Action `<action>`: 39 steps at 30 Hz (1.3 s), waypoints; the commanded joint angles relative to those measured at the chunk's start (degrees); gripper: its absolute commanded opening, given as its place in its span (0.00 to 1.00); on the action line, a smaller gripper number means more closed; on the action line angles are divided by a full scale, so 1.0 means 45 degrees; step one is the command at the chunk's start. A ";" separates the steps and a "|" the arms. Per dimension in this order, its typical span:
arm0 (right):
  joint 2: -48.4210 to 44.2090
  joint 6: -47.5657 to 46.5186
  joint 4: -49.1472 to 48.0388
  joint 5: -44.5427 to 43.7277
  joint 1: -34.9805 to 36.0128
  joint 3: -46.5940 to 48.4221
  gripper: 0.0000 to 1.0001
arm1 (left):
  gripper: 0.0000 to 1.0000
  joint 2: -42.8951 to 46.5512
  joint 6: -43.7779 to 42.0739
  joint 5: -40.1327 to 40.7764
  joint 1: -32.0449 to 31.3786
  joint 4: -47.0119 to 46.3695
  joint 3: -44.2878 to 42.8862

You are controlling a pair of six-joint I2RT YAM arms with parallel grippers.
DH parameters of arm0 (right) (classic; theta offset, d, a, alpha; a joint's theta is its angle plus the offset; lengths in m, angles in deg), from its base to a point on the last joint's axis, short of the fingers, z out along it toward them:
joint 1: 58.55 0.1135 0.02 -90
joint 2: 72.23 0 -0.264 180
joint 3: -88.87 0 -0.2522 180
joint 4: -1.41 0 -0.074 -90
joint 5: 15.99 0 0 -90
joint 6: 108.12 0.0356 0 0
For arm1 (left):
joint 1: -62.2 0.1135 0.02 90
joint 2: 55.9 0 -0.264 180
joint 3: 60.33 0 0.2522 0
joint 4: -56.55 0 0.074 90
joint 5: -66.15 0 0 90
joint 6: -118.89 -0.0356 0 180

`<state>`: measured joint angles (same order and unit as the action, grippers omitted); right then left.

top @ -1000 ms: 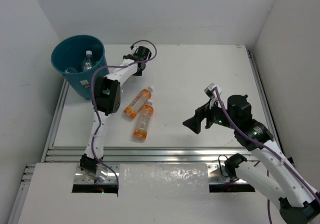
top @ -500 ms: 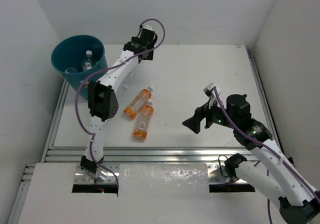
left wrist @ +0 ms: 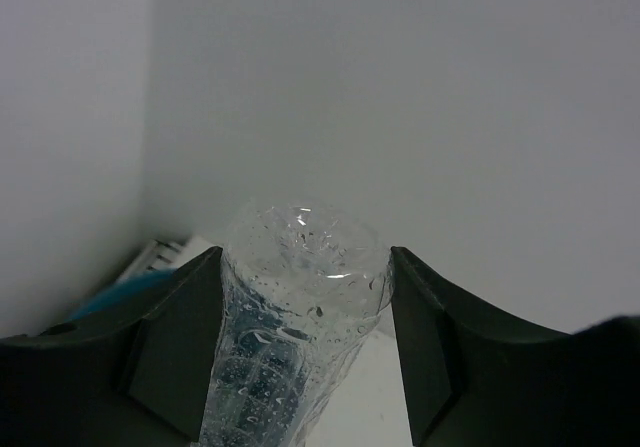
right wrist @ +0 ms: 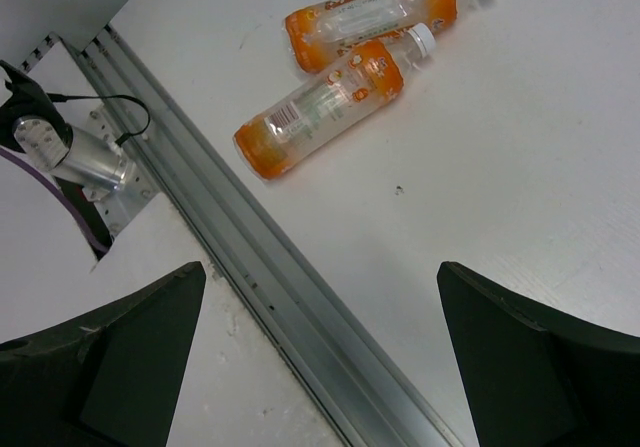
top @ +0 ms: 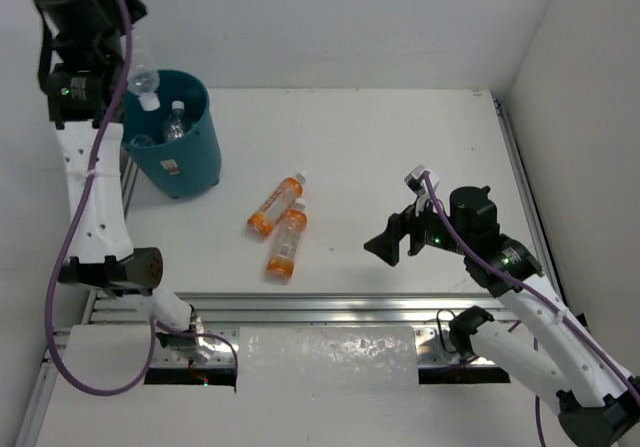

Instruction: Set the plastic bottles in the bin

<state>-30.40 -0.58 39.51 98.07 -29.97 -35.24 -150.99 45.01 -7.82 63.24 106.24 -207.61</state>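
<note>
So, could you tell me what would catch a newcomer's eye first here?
The left gripper, raised high at far left, clamps a clear bottle by the teal bin. Two orange bottles lie side by side mid-table, with the open right gripper hovering nearby.

Top external looks down from above and behind over the whole desk [top: 400, 147]. Left wrist faces a wall [left wrist: 450, 117], a clear bottle [left wrist: 295, 317] very near. Right wrist looks down at two orange bottles [right wrist: 330, 102], which top external also sees
</note>
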 commanded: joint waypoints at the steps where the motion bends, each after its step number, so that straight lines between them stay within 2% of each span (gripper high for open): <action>1: 0.0061 -0.0050 -0.0447 0.0143 0.0016 0.0443 0.99 | 0.00 0.0095 0.0674 0.0910 0.1325 -0.0500 0.0879; 5: 0.0062 -0.0070 -0.0447 0.0221 -0.0003 0.0384 0.99 | 0.00 -0.0235 0.0715 0.0344 0.2035 -0.1904 0.0958; 8: 0.0022 -0.0031 -0.0486 0.0241 -0.0003 0.0325 0.99 | 0.00 -0.1209 0.0850 -0.0670 0.2288 -0.2318 0.0881; 11: 0.0003 -0.0069 -0.0312 0.0182 0.0017 0.0442 0.99 | 0.00 -0.1603 0.1084 -0.0343 0.2308 -0.2338 0.1016; 12: -0.0036 -0.0108 -0.0253 0.0163 0.0017 0.0462 0.99 | 0.14 -0.1565 0.1067 -0.0359 0.2308 -0.2531 0.1559; 13: -0.0094 -0.0128 -0.0213 0.0143 -0.0003 0.0501 0.99 | 0.35 -0.1429 0.1124 -0.0340 0.2308 -0.2765 0.1835; 14: -0.0114 -0.0148 -0.0194 0.0124 -0.0003 0.0521 0.99 | 0.74 -0.1331 0.1125 -0.0359 0.2308 -0.2826 0.2244; 15: -0.0114 -0.0128 -0.0174 0.0104 -0.0003 0.0521 0.99 | 0.85 -0.1253 0.1125 -0.0398 0.2308 -0.2826 0.2402; 17: -0.0056 -0.0148 -0.0174 0.0104 -0.0003 0.0521 0.99 | 1.00 -0.0824 0.1125 -0.0651 0.2269 -0.2613 0.2715; 21: 0.0334 0.0066 -0.0252 -0.0071 -0.0003 0.0560 0.99 | 1.00 0.0502 0.1281 -0.0983 0.2250 -0.1890 0.3495; 24: 0.0510 0.0223 -0.0389 -0.0228 -0.0003 0.0521 0.99 | 1.00 0.2357 0.1223 -0.1161 0.1355 -0.1908 0.5368; 25: 0.0491 0.0301 -0.0408 -0.0383 -0.0003 0.0521 0.99 | 1.00 0.3270 0.0971 -0.1006 0.0153 -0.2005 0.6494; 28: 0.0413 0.0399 -0.0194 -0.0696 0.0016 0.0540 0.99 | 1.00 0.4408 0.0639 -0.0496 -0.2429 -0.2064 0.8354; 29: 0.0374 0.0418 -0.0116 -0.0813 -0.0003 0.0579 0.99 | 1.00 0.4431 0.0540 -0.0303 -0.3888 -0.2065 0.9444; 32: 0.0062 0.0477 0.0216 -0.0698 -0.0003 0.0579 0.99 | 1.00 0.3517 -0.0026 -0.0652 -0.5304 -0.1404 1.0584; 35: -0.0387 0.0458 0.0626 -0.0677 0.0016 0.0521 0.99 | 1.00 0.2286 -0.0438 -0.0789 -0.5970 -0.0972 1.1191; 39: -0.0817 0.0438 0.0861 -0.0755 -0.0003 0.0326 0.99 | 0.99 0.0007 -0.0632 -0.2368 -0.6305 -0.1166 1.1018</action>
<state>-33.00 0.99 43.18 95.18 -29.97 -35.02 -145.05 44.40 -13.98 36.03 99.11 -158.76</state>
